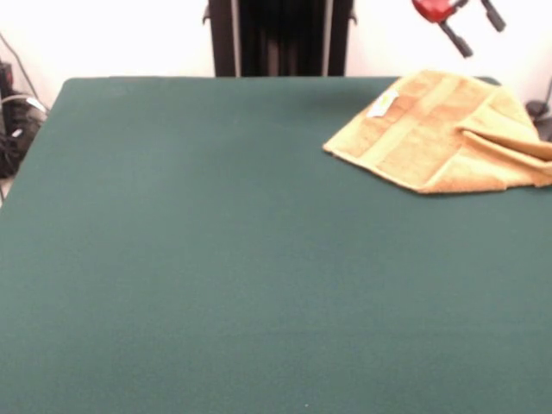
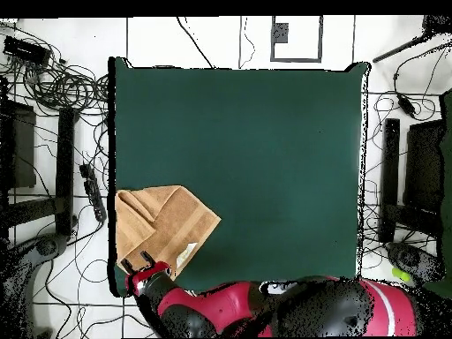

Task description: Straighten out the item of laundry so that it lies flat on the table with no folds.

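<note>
Hand point(image 1: 470, 26) open, holding nothing; folded towel point(image 1: 448, 131) lies just beneath it at table point(image 1: 216, 259) corner

red and black arm point(image 2: 265, 309), red pincer point(image 1: 470, 26), black fingers point(image 1: 457, 40)

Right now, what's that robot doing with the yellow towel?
The robot's gripper hangs open just above the table's edge, beside the golden-orange towel, not holding it. The towel lies near a table corner, by the robot's side, with one part folded over, so it isn't flat yet. Its small white tag shows near the gripper. Most of the green table is away from the towel.
</note>
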